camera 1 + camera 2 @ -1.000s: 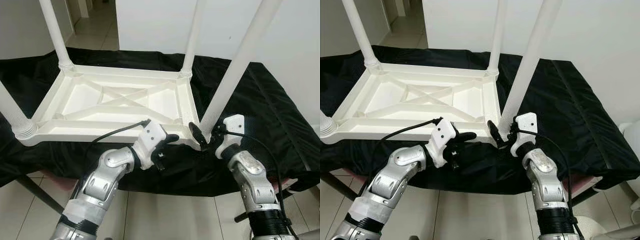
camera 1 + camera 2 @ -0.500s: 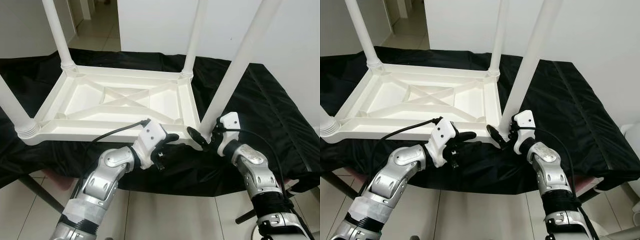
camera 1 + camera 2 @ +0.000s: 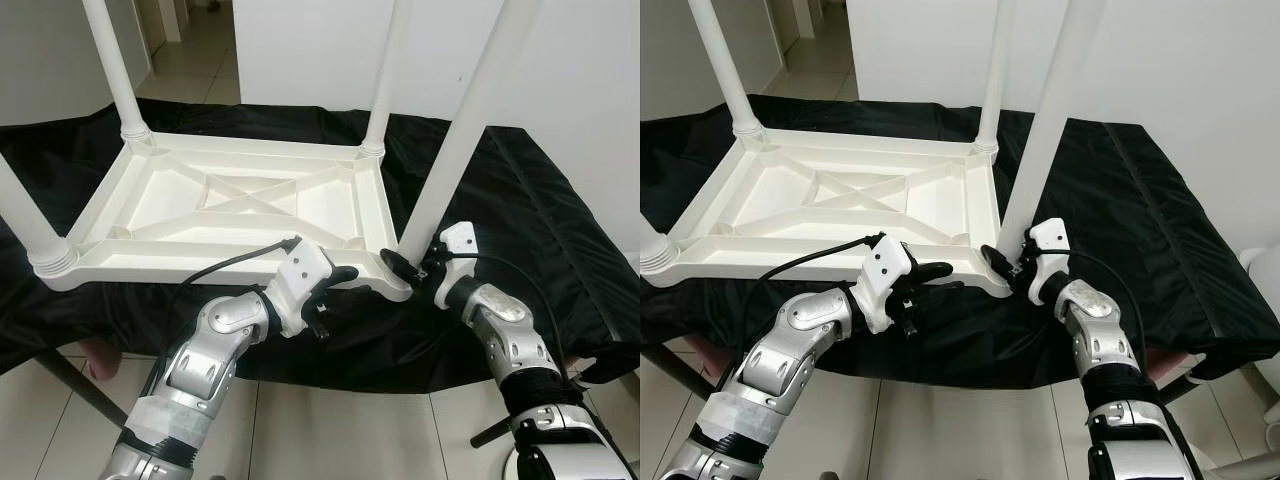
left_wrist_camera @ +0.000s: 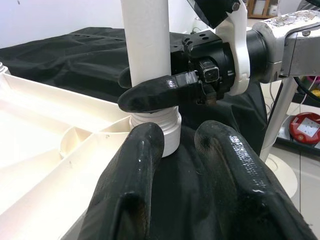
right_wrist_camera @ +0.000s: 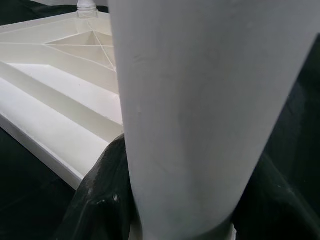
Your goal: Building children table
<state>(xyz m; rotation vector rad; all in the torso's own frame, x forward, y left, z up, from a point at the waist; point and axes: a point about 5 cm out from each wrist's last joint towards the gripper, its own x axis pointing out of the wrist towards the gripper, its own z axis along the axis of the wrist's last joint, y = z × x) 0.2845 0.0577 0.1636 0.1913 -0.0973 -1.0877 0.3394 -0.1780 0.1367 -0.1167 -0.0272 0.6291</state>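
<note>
The white children table [image 3: 240, 205] lies upside down on the black cloth [image 3: 520, 200] that covers the surface. Its legs stick up in the air.

My right gripper [image 3: 413, 268] is at the near right corner of the table. Its fingers [image 4: 150, 94] are wrapped around the near right leg [image 3: 460, 130], low down, just above the ribbed ring where the leg meets the table. One finger sits on each side of the leg and they are clenched on it. In my right wrist view the leg [image 5: 200, 110] is very close and the dark fingers show on both sides of it.

My left gripper [image 3: 335, 285] is at the near edge of the table, just beside that same corner. Its two fingers [image 4: 135, 170] are spread apart and grasp nothing. They point at the base of the leg, close to it.
</note>
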